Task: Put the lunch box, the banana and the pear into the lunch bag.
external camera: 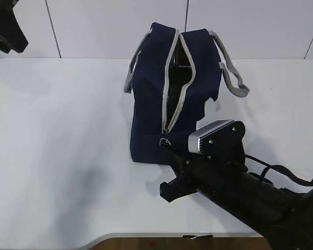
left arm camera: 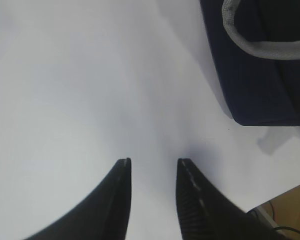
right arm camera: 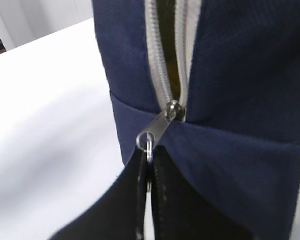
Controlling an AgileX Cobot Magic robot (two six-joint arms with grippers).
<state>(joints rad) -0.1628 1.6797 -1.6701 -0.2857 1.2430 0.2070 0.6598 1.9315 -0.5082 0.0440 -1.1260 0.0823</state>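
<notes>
The navy lunch bag point(external camera: 151, 104) stands upright on the white table, its grey zipper point(external camera: 172, 78) parted along the top and down the near end. My right gripper point(external camera: 169, 147) is at the bag's near lower end. In the right wrist view the right gripper point(right arm camera: 150, 162) is shut on the metal ring pull point(right arm camera: 146, 142) that hangs from the zipper slider point(right arm camera: 175, 110). My left gripper point(left arm camera: 153, 162) hangs open over bare table, left of the lunch bag point(left arm camera: 250, 85), holding nothing. The lunch box, the banana and the pear are out of view.
Grey webbing handles point(external camera: 235, 78) droop on both sides of the bag. The left arm point(external camera: 5, 26) shows at the top left corner. The table's front edge point(external camera: 146, 237) runs just below my right arm. A wall stands behind the table.
</notes>
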